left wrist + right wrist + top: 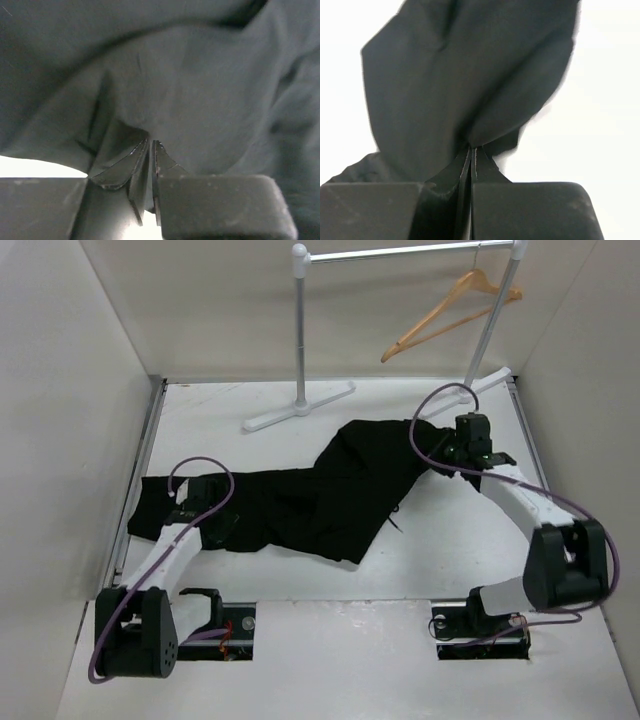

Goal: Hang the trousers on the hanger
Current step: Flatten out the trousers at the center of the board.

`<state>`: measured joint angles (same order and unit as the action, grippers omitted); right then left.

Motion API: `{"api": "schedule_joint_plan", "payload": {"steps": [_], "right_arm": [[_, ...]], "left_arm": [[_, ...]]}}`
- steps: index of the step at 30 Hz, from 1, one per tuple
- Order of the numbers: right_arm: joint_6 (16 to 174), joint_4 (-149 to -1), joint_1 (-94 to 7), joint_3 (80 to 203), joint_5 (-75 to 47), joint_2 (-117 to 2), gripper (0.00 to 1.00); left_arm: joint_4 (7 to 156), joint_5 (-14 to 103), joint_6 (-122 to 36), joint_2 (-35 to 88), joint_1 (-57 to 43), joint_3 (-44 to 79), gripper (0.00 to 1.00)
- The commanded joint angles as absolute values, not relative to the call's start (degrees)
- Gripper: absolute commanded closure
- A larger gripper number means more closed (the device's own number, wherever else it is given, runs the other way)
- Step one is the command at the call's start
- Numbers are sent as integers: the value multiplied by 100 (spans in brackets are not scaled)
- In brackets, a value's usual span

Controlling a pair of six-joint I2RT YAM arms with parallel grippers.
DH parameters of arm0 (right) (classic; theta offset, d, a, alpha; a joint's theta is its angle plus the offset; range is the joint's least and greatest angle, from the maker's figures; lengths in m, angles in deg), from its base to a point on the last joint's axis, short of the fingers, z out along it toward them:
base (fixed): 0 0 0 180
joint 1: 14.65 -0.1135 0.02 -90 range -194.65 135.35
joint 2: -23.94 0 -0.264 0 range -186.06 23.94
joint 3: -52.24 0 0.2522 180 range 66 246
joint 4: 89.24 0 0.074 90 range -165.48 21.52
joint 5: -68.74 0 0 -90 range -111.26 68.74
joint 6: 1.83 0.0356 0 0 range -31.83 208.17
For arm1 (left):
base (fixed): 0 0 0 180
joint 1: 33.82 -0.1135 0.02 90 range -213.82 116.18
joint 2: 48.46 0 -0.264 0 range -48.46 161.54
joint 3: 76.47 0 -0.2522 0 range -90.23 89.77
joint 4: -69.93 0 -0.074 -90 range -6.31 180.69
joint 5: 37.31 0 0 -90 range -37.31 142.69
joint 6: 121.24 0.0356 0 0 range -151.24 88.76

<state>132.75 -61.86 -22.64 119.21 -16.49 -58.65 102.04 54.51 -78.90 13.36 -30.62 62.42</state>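
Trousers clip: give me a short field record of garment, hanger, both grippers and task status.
trousers: black, lying crumpled across the table
hanger: wooden, tilted on the clothes rail, bare
left gripper: shut on the trousers near their left end
right gripper: shut on the trousers at their right end
status: trousers not yet on the hanger

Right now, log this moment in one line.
left gripper: shut on trousers | right gripper: shut on trousers | hanger: on rail, bare

White arms (515, 498), black joints (565, 565), looping purple cables (200, 459).
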Motion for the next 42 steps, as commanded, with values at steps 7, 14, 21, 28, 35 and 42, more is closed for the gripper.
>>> {"api": "schedule_joint_plan", "payload": {"steps": [7, 14, 21, 28, 35, 42], "right_arm": [[12369, -1820, -3621, 15244, -3110, -4398, 99], [11630, -1450, -3807, 19608, -2619, -8681, 90], [11578, -289, -3868, 21597, -3249, -10229, 37], [11751, -2466, -4071, 17144, -3130, -6944, 30], [12306, -3574, -4167, 14205, -2768, -5026, 49], [12596, -4242, -4141, 12859, -2618, -4523, 72]], "left_arm": [[10223, 5480, -8019, 727, -3782, 6331, 97], [10583, 5304, -7967, 542, -4222, 6376, 96], [11058, 5532, -7844, 156, -3143, 5796, 71], [11226, 6666, -7773, 830, -1339, 5330, 52], [10444, 6122, -7975, 1736, -1795, 5330, 50], [10215, 5814, -8089, 2264, -2481, 5285, 48]]}}
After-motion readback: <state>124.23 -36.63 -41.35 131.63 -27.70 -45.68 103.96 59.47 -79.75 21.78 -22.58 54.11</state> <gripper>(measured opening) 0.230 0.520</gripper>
